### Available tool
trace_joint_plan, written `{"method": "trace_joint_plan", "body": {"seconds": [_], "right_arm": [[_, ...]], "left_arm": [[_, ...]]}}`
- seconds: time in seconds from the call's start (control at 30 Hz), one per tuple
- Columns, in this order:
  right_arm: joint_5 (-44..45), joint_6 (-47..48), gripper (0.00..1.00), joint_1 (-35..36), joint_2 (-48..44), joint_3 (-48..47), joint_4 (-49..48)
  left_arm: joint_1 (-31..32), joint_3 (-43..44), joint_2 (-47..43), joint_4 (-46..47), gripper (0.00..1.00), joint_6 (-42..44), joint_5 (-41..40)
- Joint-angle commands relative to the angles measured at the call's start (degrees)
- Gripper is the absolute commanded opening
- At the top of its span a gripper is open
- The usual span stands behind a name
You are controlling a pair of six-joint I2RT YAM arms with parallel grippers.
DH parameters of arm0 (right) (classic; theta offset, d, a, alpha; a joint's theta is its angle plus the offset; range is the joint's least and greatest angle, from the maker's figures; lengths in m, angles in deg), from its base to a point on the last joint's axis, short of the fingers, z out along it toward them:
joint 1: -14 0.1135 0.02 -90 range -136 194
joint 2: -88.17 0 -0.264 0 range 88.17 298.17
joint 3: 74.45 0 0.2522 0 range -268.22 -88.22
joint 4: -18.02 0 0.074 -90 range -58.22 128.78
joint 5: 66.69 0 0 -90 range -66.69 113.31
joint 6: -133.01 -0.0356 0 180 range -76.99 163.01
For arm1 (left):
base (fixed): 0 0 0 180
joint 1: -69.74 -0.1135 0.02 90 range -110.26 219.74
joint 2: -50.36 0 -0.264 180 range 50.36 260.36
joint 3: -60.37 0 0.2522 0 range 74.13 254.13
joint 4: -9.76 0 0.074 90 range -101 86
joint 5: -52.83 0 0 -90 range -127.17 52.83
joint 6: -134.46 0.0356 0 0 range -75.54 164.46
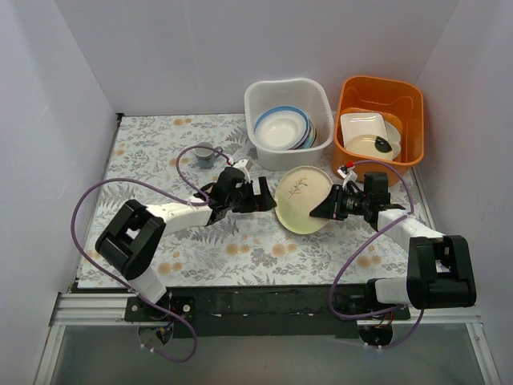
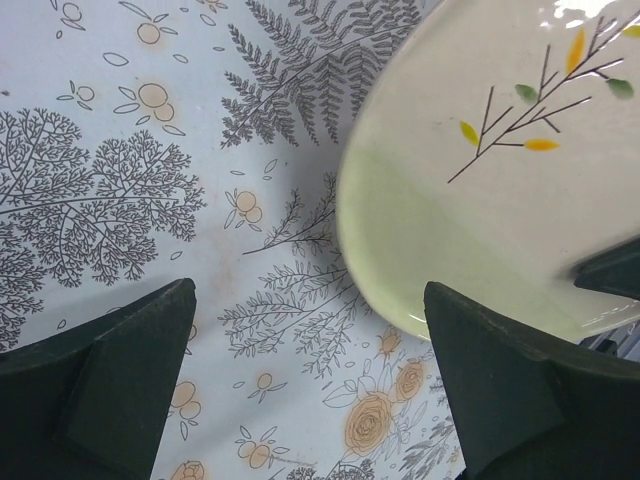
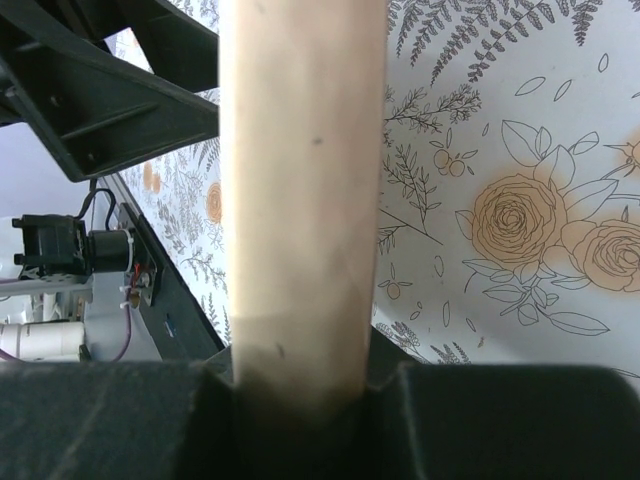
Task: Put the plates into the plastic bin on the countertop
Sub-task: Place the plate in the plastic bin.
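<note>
A cream-green plate (image 1: 300, 198) with a painted twig is held tilted above the countertop (image 1: 160, 160). My right gripper (image 1: 330, 208) is shut on its right rim; in the right wrist view the plate's edge (image 3: 300, 190) runs up from between the jaws. My left gripper (image 1: 263, 196) is open and empty just left of the plate, and the left wrist view shows the plate (image 2: 500, 200) above its right finger (image 2: 520, 390). The white plastic bin (image 1: 260, 96) behind holds stacked plates (image 1: 282, 128), white and blue-rimmed.
An orange tub (image 1: 353, 92) at the back right holds a squarish white dish (image 1: 362, 126) and other dishes. A small grey cup (image 1: 205, 152) stands left of the bin. White walls enclose the countertop; a black rail runs along the near edge.
</note>
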Motion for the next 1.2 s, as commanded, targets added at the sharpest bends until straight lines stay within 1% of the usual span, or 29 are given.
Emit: {"method": "trace_joint_plan", "body": {"seconds": [0.0, 0.23, 0.4, 0.6, 0.83, 1.03, 1.17], "right_arm": [[-4.9, -0.7, 0.01, 0.1, -1.1, -0.8, -6.2], [-5.1, -1.0, 0.01, 0.2, -0.6, -1.6, -6.0], [-5.4, -1.3, 0.01, 0.1, -0.9, -2.7, -6.1], [-5.1, -1.3, 0.01, 0.3, 0.5, -5.3, -4.7], [-6.2, -2.5, 0.01, 0.4, 1.1, -5.6, -6.2], [-7.1, -1.2, 0.01, 0.6, 1.1, -7.2, -4.0], [-8.8, -0.6, 0.01, 1.2, 1.1, -7.3, -3.9]], "left_arm": [[-0.6, -1.0, -5.1, 1.6, 0.98, 0.1, -1.3], [-0.9, -1.3, -7.0, 1.6, 0.98, 0.6, -2.0], [-1.6, -3.5, -10.1, 2.9, 0.98, -0.3, -1.9], [-4.2, -3.8, -11.7, 3.5, 0.98, -1.5, 0.0], [-7.7, -7.2, -14.7, 5.7, 0.98, -2.8, 2.6], [-10.5, -7.2, -12.6, 6.2, 0.98, -4.2, 6.0], [-10.8, -7.1, -12.0, 6.2, 0.98, -4.1, 7.1]]}}
